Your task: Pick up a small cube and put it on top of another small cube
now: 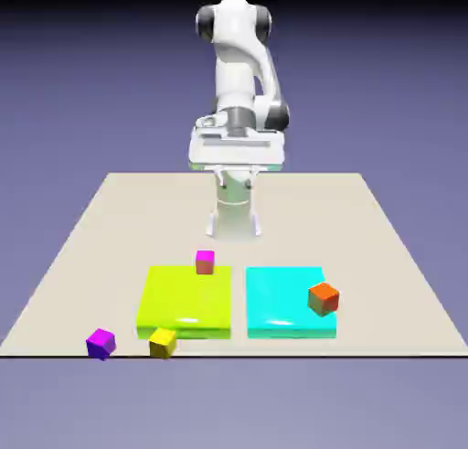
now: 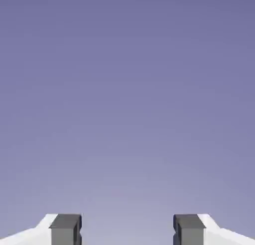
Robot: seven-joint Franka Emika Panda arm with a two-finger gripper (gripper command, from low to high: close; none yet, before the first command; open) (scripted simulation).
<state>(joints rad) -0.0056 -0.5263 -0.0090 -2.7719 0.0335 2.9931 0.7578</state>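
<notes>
Jaws (image 2: 127,230) apart, gripping nothing. Purple cube (image 1: 101,344) at the worktop's (image 1: 311,214) near edge, toward the exterior view's left; yellow cube (image 1: 163,343) to its right, beside the green square (image 1: 186,300).

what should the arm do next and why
Probably swing the open end effector toward the purple cube and lower it: nothing is between its fingertips, and that cube sits apart, left of the yellow cube in the exterior view, with nothing stacked yet.
</notes>
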